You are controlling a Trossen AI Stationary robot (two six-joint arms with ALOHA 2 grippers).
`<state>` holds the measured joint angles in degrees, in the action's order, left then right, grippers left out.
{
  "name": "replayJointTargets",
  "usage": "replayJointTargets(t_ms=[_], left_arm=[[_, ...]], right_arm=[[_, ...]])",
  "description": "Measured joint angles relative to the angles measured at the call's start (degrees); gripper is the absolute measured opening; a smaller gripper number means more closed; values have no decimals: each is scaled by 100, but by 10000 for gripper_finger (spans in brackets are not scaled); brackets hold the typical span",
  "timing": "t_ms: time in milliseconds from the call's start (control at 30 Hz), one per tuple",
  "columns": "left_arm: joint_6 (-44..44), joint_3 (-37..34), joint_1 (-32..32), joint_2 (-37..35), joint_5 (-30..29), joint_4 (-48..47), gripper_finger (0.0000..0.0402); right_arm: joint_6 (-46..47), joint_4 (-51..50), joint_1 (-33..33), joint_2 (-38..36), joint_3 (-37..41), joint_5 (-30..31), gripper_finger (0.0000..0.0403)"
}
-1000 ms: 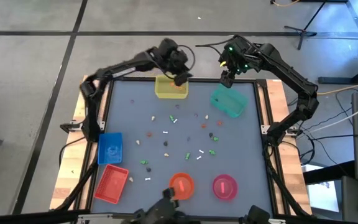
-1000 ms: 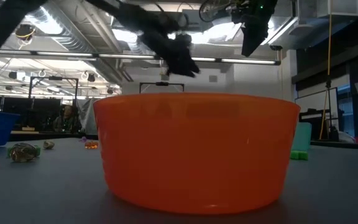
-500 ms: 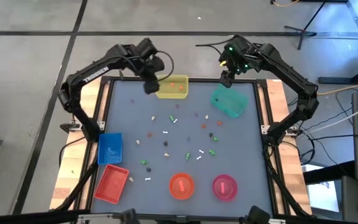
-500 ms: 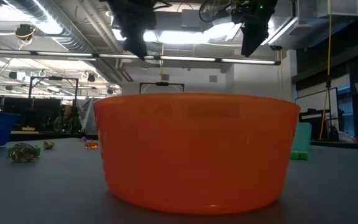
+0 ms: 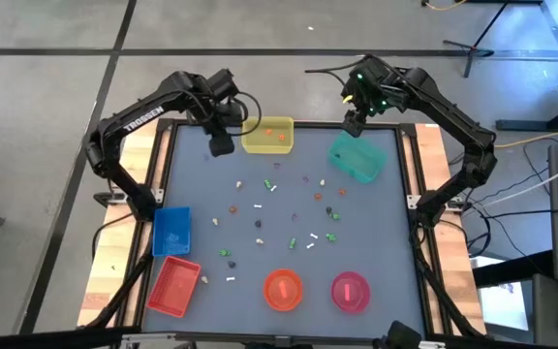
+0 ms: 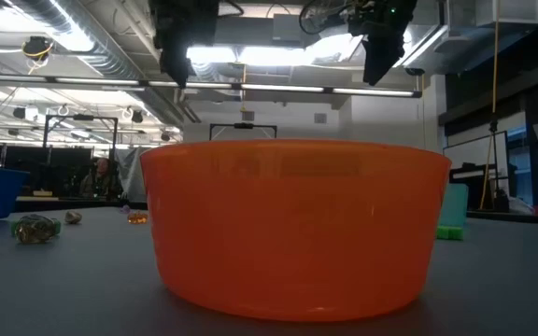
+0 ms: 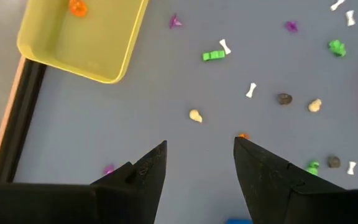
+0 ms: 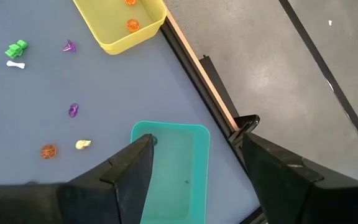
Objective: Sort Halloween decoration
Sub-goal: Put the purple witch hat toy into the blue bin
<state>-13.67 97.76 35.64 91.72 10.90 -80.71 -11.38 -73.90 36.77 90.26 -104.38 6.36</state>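
Tiny plastic trinkets (image 5: 277,208) scattered; smooth rectangular yellow tray (image 5: 267,137); round orange bowl (image 5: 283,290).

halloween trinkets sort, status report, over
Left gripper open, empty, beside yellow tray. Right gripper open, empty, over teal tray. Trinkets mostly loose mid-table. Nothing in the way.

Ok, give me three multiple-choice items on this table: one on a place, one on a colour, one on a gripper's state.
1. Where does the right gripper hang?
A. above the teal tray
B. above the red tray
C. above the pink bowl

2. What colour are the trinkets in the yellow tray?
A. green
B. orange
C. white

3. How is the left gripper?
A. shut on a trinket
B. open, empty
C. shut, empty

Key: 1 A, the right wrist view looks down into that tray. 2 B, orange pieces lie inside. 3 B, bare table shows between its fingers.
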Motion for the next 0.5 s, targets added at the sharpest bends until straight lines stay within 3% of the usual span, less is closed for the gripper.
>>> replayJointTargets(t_ms=[100,333,500], left_arm=[[127,-282,-35,1,7,294,172],[258,-1182,-128,5,4,577,172],[85,-1889,-160,7,-26,579,172]], right_arm=[[7,3,0,0,0,-160,246],[201,6,-7,0,0,-1233,246],[216,20,-9,0,0,-1393,246]])
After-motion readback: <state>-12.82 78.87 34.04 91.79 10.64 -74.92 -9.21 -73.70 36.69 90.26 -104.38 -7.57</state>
